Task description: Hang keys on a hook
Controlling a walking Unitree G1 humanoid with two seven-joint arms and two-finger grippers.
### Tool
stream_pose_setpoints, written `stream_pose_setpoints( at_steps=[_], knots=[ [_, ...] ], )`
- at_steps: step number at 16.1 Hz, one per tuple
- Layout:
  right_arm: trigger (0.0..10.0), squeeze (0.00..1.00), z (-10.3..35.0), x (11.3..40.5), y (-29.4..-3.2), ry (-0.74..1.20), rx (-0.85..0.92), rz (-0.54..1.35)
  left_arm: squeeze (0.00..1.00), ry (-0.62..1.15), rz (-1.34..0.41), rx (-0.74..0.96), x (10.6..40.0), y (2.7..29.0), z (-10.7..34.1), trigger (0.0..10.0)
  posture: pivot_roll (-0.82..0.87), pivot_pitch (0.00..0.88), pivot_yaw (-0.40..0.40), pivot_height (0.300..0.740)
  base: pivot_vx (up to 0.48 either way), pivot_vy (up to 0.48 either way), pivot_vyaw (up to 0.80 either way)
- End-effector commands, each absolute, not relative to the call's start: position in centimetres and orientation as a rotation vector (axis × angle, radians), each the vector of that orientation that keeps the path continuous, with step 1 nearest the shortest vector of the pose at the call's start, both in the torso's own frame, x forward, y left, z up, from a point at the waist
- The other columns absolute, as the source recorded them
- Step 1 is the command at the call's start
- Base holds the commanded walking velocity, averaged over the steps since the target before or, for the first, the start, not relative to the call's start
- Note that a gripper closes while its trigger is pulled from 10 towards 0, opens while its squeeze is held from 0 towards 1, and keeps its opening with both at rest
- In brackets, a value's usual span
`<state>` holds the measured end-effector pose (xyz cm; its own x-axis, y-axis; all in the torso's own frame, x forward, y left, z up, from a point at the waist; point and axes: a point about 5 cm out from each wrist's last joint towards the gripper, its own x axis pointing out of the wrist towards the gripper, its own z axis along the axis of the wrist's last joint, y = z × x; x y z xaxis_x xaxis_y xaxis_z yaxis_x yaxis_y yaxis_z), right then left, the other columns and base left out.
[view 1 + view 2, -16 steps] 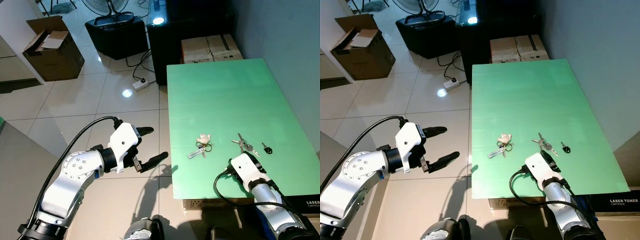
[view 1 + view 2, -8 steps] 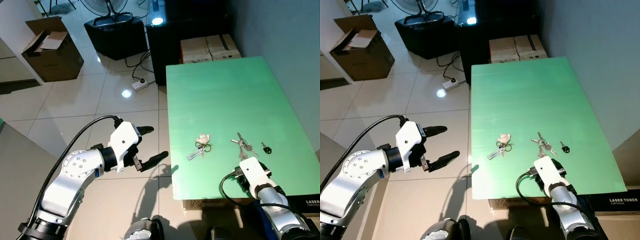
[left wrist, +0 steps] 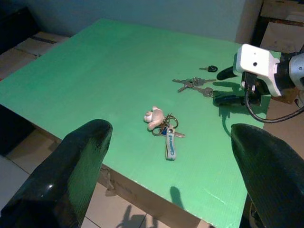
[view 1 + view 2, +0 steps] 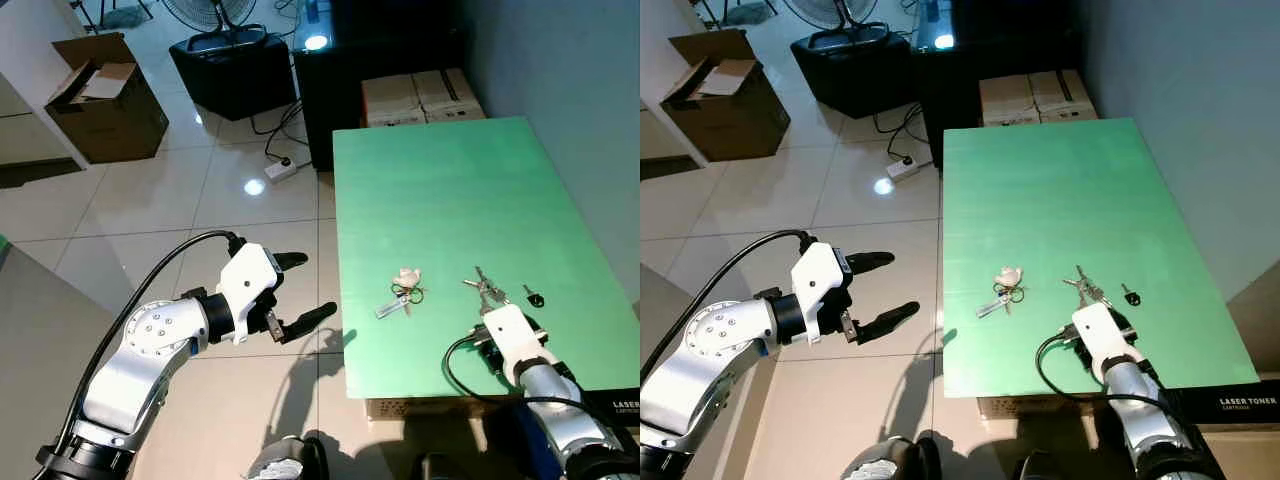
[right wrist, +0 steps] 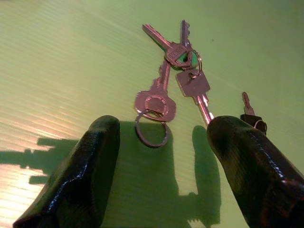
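A bunch of silver keys [image 4: 485,290] lies on the green table [image 4: 450,190] near its front right part. My right gripper [image 5: 164,126] is open just short of the bunch [image 5: 175,80], low over the table, one finger on each side of its loose ring. A small black-headed key [image 4: 533,296] lies to the right of the bunch. A keyring with a little plush bear and a blue tag [image 4: 402,293] lies to the left. My left gripper [image 4: 318,285] is open over the floor, left of the table's edge, holding nothing.
Tiled floor lies to the left of the table, with a power strip [image 4: 283,168], an open cardboard box [image 4: 105,95] and a black case with a fan [image 4: 232,70] farther off. Cardboard boxes [image 4: 420,95] stand behind the table. A toner box [image 4: 620,405] sits at the front right.
My right gripper has shifted to the right and crept closer to the silver keys. The left arm and the things on the table have stayed in place.
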<state>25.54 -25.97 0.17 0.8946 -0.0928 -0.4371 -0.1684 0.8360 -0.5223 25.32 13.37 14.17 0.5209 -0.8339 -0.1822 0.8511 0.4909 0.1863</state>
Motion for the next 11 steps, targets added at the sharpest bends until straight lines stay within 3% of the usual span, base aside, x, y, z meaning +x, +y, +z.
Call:
stream_pose_setpoints(
  at_steps=[1,11],
  knots=[
    [10.0,0.00,0.20,25.59,-26.53,0.481,-0.579,0.021,0.00,0.064,-1.023,0.272,25.24,13.72,14.52,10.0,0.07,0.123,0.160,0.740,0.000,0.000,0.00],
    [10.0,0.00,0.63,26.50,-26.53,0.470,-0.574,0.052,0.00,0.069,-1.019,0.277,25.36,13.80,14.64,10.0,0.08,0.137,0.161,0.740,0.000,0.000,0.00]
  ],
)
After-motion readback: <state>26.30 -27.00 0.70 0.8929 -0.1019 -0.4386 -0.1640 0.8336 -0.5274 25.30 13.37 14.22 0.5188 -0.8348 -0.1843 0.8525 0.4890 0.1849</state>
